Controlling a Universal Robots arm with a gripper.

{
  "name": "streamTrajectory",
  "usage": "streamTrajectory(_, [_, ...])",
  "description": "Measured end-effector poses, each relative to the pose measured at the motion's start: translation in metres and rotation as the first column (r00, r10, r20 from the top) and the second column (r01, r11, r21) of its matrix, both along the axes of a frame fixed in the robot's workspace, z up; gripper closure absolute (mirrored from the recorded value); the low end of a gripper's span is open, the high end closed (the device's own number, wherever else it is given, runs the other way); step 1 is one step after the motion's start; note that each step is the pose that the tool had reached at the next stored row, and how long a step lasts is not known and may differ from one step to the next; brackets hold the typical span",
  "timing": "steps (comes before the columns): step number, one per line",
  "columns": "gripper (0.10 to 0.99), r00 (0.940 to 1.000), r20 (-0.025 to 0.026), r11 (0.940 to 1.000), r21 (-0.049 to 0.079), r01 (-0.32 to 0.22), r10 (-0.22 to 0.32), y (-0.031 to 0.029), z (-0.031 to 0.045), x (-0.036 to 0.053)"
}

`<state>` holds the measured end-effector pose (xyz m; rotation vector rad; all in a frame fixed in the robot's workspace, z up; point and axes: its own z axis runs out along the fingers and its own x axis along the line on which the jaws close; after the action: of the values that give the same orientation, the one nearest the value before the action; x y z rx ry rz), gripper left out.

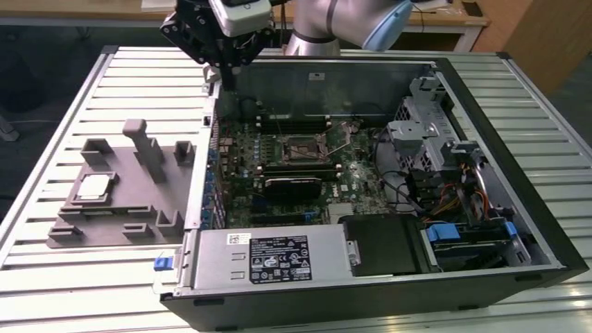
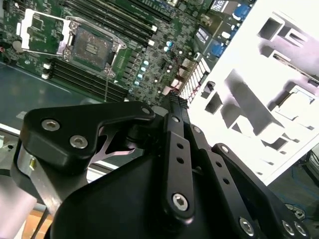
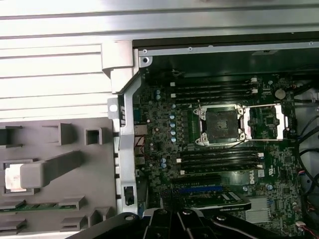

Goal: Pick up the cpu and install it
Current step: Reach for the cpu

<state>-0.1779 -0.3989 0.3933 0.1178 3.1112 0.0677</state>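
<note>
My claw (image 1: 223, 81), made of black jointed metal links, hangs with its fingers drawn together on nothing. It is above the far corner of the open computer case (image 1: 518, 208), on the exterior view's left. The cpu (image 1: 96, 187) lies well apart from the claw, outside the case and further to the exterior view's left. It is a small flat square with a pale silvery top, seated in a recess of the matt grey plastic fixture (image 1: 125, 211). Inside the case, on the green motherboard (image 3: 164, 134), is the black square socket (image 3: 222, 124), its bright metal frame swung open. Fixture and case rest on a ribbed metal table (image 1: 93, 291).
</note>
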Motion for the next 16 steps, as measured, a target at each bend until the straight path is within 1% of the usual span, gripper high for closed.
streamTrajectory(12, [0.980, 1.0000, 0.0001, 1.0000, 0.000, 0.000, 0.000, 0.0000, 0.0000, -0.0190])
streamTrajectory(16, [0.980, 1.0000, 0.0000, 1.0000, 0.000, 0.000, 0.000, 0.0000, 0.0000, -0.0265])
